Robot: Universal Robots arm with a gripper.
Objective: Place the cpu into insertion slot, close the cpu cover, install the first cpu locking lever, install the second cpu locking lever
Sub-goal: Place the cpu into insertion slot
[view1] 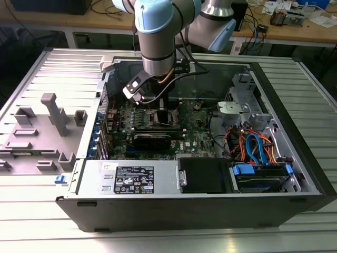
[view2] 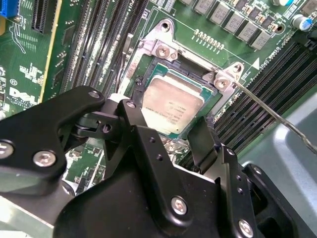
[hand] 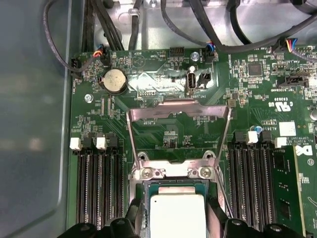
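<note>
Second wrist view: the cpu point(view2: 171, 106) lies seated between the open jaws.

The robot arm with light blue joint caps and silver-grey tubes point(view1: 155, 23) reaches in from the top of the exterior view and bends downward. Its last grey cylindrical wrist segment point(view1: 158, 63) stands nearly upright. Under this segment the black metal gripper point(view1: 157, 105) points straight down. In the second wrist view its two black fingers point(view2: 130, 111) are spread apart with a wide space between them. The first wrist view shows the tips in the same way.
</note>
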